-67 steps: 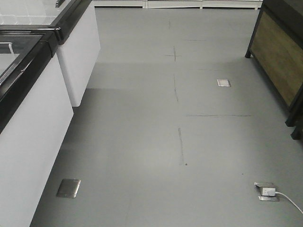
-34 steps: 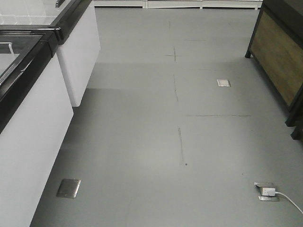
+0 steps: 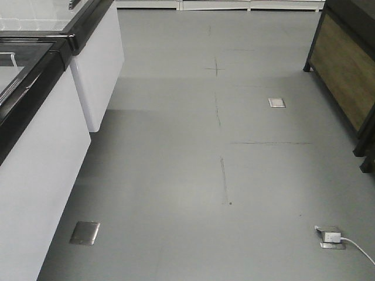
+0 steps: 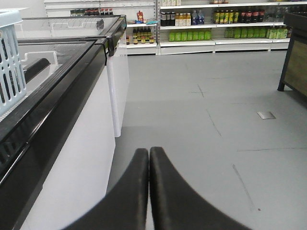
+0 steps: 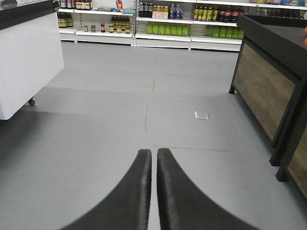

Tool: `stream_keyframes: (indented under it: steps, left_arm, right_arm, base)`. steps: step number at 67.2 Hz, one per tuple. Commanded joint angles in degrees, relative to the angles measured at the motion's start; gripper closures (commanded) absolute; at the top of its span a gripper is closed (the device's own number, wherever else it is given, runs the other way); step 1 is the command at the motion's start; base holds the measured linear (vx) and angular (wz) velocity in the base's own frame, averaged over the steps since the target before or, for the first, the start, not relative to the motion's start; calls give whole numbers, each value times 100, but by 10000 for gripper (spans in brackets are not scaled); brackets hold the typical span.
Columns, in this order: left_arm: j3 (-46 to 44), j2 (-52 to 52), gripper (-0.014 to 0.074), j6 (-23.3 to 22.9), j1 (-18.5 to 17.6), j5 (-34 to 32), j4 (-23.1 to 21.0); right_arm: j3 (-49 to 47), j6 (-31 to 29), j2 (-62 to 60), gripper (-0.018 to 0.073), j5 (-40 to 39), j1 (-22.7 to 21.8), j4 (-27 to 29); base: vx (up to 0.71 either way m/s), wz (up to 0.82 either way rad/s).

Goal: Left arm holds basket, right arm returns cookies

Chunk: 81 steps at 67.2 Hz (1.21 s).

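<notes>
The light blue slotted basket [image 4: 10, 57] shows only as a corner at the far left of the left wrist view, resting on top of the black-rimmed freezer [image 4: 72, 72]. My left gripper [image 4: 149, 152] hangs over the grey floor to the right of that freezer, shut, with its fingers pressed together and nothing between them. My right gripper [image 5: 154, 153] is also over bare floor, shut on nothing, with only a thin slit between its fingers. The cookies are out of view. Neither arm shows in the front view.
White chest freezers [image 3: 35, 164] line the left side. A dark wooden display stand [image 3: 345, 76] stands at the right. Stocked shelves [image 5: 163, 24] run along the far wall. Metal floor plates [image 3: 85, 232] and a white plug with cable [image 3: 331, 236] lie on the floor.
</notes>
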Motion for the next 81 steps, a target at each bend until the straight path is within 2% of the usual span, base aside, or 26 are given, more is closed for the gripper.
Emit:
stream_keyframes:
  steps: [1,9,20,26,38,55,61,81]
  left_arm:
    - [-127,-41,602,-40,8,-448,-27]
    - [-127,-41,602,-46,8,-575,-116]
    - [-374,-41,602,-46,8,-1119,-535]
    - [-716,-26,602,18,8,-1253,-470]
    - [-1612,408,602,317,8,-1096,-175]
    - [-2866,1736,602,317,8,-54,-108]
    - [-2968,2070,602,301,8,175,-133]
    - [-2968,2370,602,301,8,115,-92]
  right_arm:
    - [64,-31,-35,556,-415,-20,-35]
    - [64,-31,-35,556,-415,-20,-35]
    - [64,-31,-35,556,-415,-20,-35]
    - [64,-31,-35,556,-415,-20,-35]
    - [64,-31,-35,556,-415,-20,-35]
    - [64,-31,-35,556,-415,-20,-35]
    - [64,-31,-35,556,-415,-20,-35]
    - [64,-31,-35,556,-415,-20,-35]
  base:
    - [0,0]
    - [0,0]
    - [0,0]
    - [0,0]
    - [0,0]
    - [0,0]
    - [0,0]
    - [0,0]
